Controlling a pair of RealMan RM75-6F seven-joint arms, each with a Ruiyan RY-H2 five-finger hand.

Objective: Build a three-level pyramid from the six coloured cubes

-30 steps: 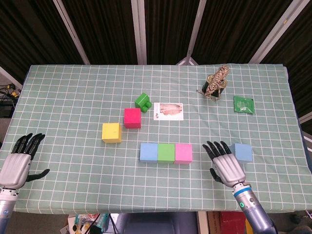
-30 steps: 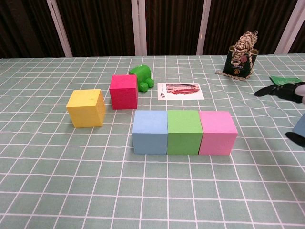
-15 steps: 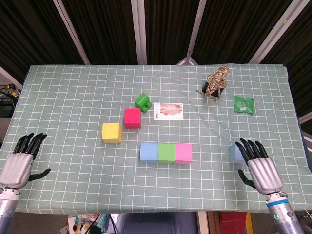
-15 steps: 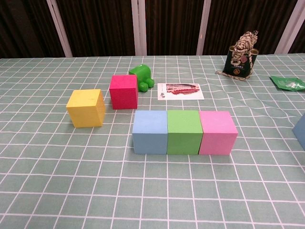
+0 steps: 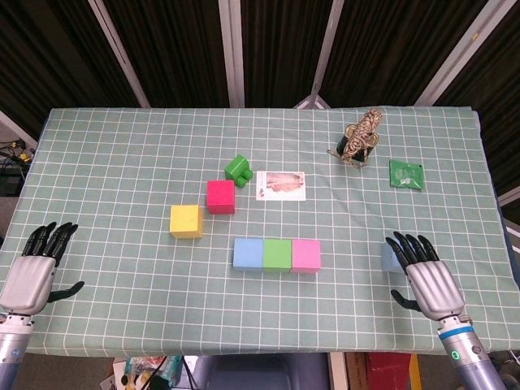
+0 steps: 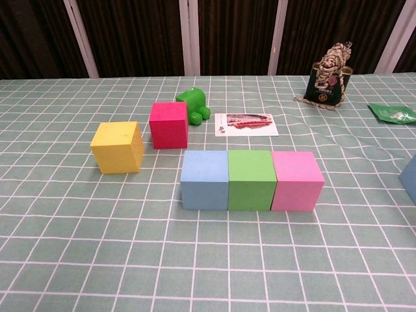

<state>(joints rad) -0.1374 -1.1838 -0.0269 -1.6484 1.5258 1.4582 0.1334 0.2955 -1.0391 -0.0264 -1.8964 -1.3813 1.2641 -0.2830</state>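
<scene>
Base row: a blue cube (image 5: 248,253), a green cube (image 5: 277,254) and a pink cube (image 5: 305,255) stand touching, side by side, near the middle of the worktop (image 5: 122,154). The yellow cube (image 5: 185,221) and the red cube (image 5: 220,197) sit left of and beyond this row, close together. A second blue cube (image 5: 391,256) lies well to the right, partly hidden by the right hand (image 5: 426,276) (fingers spread, holding nothing). The left hand (image 5: 34,272) rests at the near left edge, fingers apart, empty.

left hand (image 5: 31,269): flat, fingers spread, empty | right hand (image 5: 428,274): flat, fingers spread, empty
</scene>
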